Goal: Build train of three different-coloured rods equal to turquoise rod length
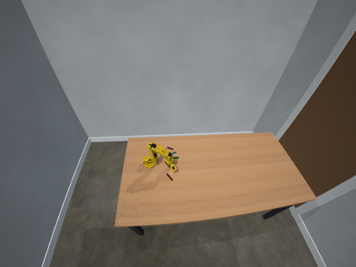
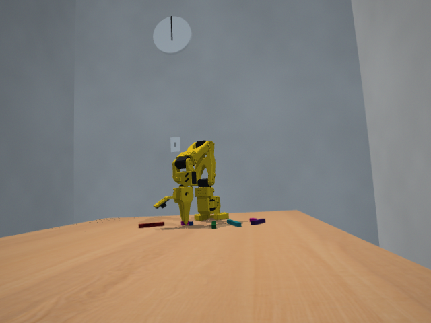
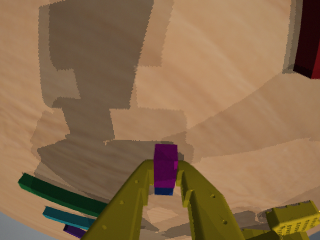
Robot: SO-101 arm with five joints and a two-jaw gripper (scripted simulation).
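My gripper points straight down and is shut on a short magenta rod, held down at the table top. A small blue rod lies right at the magenta rod's near end. A dark red rod lies flat apart from them, past the gripper. The turquoise rod lies near the arm's base, between a green rod and a purple rod.
The yellow arm's base stands near the table's back left corner. A small magenta piece shows beside the purple rod. The wooden table stretches wide to the right and front.
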